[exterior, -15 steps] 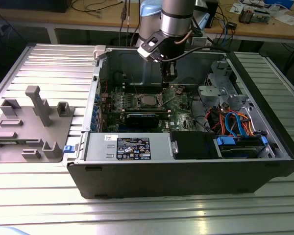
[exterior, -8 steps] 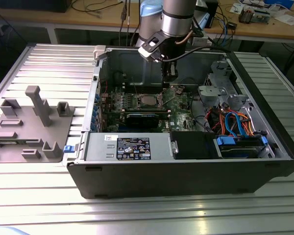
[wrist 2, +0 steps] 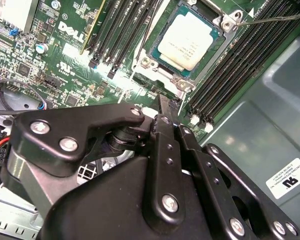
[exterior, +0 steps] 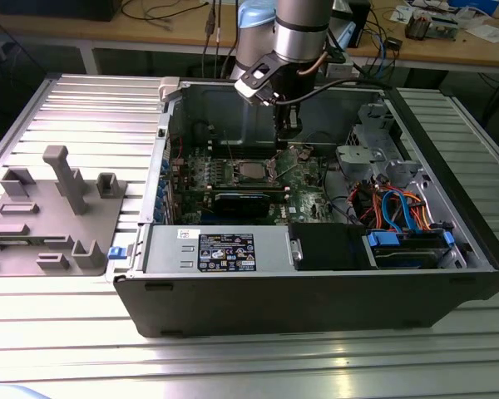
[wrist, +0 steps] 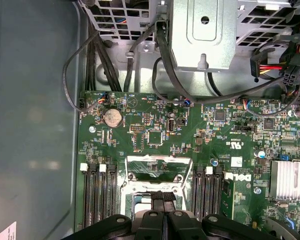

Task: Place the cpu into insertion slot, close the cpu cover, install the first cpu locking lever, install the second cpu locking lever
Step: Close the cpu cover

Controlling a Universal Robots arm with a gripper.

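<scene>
Cpu (wrist 2: 187,40), one small square chip with a pale silvery top, lay flat in the single insertion slot (wrist 2: 157,54) on the green board (wrist 2: 65,60). One hand (wrist 2: 165,104) hovered just beside it, fingers pressed together on nothing, inside the open computer case (exterior: 316,291).

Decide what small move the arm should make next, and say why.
Probably ease the gripper toward the cpu to tip the cover down over it. The cpu already sits in the slot, the cover appears to stand raised beside it, and the shut jaws are at the cover's edge.
</scene>
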